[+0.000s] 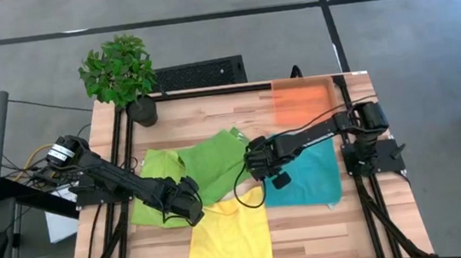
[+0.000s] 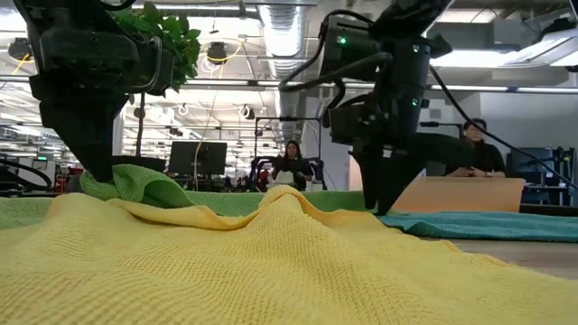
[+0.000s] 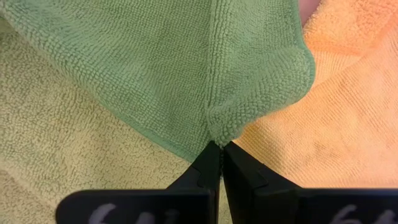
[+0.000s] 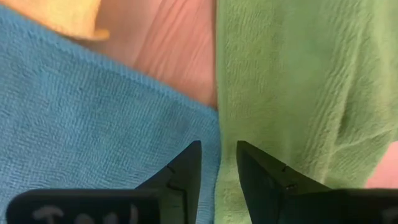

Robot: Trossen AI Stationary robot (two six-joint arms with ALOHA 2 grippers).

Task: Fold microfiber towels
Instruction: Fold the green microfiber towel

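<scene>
Left wrist view: left gripper (image 3: 216, 151) pinches the green towel (image 3: 186, 68) corner at centre; it may slip, the bite being shallow. Right gripper (image 4: 217, 163) (slightly parted, holding nothing) hovers at the teal towel (image 4: 81, 106) edge.

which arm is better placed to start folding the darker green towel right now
Left, probably. The left gripper is pinched shut on the darker green towel at its corner; the right gripper sits at that towel's other edge, gripping nothing.
</scene>
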